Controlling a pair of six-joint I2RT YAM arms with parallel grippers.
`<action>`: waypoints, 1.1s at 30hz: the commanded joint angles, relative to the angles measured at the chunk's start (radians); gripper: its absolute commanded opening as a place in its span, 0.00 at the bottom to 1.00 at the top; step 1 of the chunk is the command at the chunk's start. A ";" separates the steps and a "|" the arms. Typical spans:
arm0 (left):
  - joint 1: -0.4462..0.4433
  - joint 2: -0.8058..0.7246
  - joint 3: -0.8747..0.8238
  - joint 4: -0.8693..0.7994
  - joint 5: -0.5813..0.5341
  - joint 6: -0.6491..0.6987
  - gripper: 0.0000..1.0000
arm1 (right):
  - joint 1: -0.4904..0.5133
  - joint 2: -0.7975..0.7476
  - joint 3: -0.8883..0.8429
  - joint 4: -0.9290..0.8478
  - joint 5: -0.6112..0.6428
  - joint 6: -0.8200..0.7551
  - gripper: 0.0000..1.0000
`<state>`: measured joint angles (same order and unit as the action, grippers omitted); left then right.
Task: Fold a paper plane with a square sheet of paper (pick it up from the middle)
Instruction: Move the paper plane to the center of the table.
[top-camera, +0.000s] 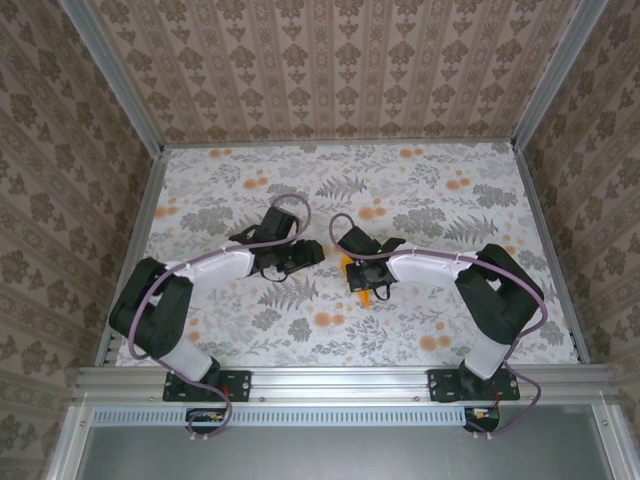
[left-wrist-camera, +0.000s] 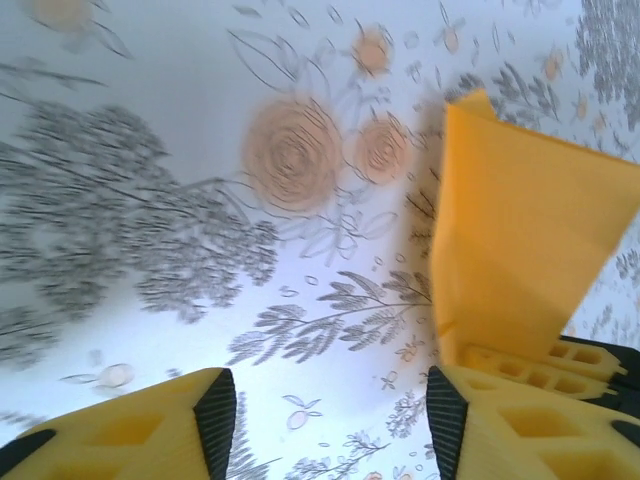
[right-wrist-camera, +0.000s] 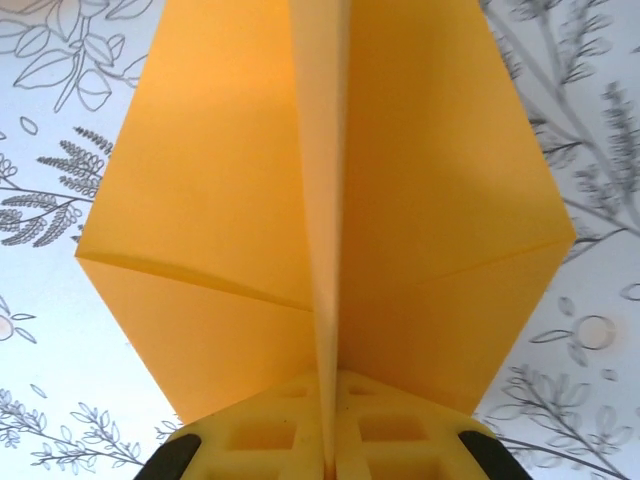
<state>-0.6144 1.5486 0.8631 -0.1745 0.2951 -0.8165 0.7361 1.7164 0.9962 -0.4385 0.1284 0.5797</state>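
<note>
**Two sets of fingers, one folded plane between the arms**

One fold runs straight up the middle of the paper plane (right-wrist-camera: 220, 200). My right fingers (right-wrist-camera: 400, 435) are pressed together on that centre ridge, with no gap between them. From my right wrist the paper is plain orange-yellow, smooth and matte. On each side of the crease a wing spreads out flat. Each wing has a sharp outer corner, with straight edges running from it back toward my grip and out toward the far end. A thin diagonal crease crosses the left wing and another crosses the right wing. The far tip runs past the top of that view, so I cannot say how pointed it is.

My left fingers (left-wrist-camera: 130, 440) stand apart with nothing between them, only the floral cloth (left-wrist-camera: 150, 230) showing through the gap. From that wrist the plane rises just beside my right-hand finger. It is a tall orange-yellow panel with a pointed top corner and a slanting upper edge.

From above, the plane (top-camera: 372, 296) sits near the middle of the worktop (top-camera: 430, 210), under my right wrist. Only small slivers of orange peek out there. My left fingers are close by on its left. I cannot tell whether the paper touches the cloth.
</note>
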 joint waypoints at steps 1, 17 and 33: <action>0.019 -0.046 -0.029 -0.115 -0.116 0.023 0.64 | 0.002 -0.003 0.023 -0.059 0.077 -0.011 0.09; 0.056 -0.136 -0.089 -0.169 -0.239 0.019 0.96 | 0.010 0.094 -0.064 0.095 0.066 0.100 0.17; 0.121 -0.179 -0.097 -0.217 -0.261 0.033 1.00 | -0.022 0.115 0.134 0.127 0.183 -0.005 0.09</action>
<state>-0.5102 1.4105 0.7784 -0.3588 0.0566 -0.8070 0.7330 1.7916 1.0386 -0.2821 0.2737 0.6224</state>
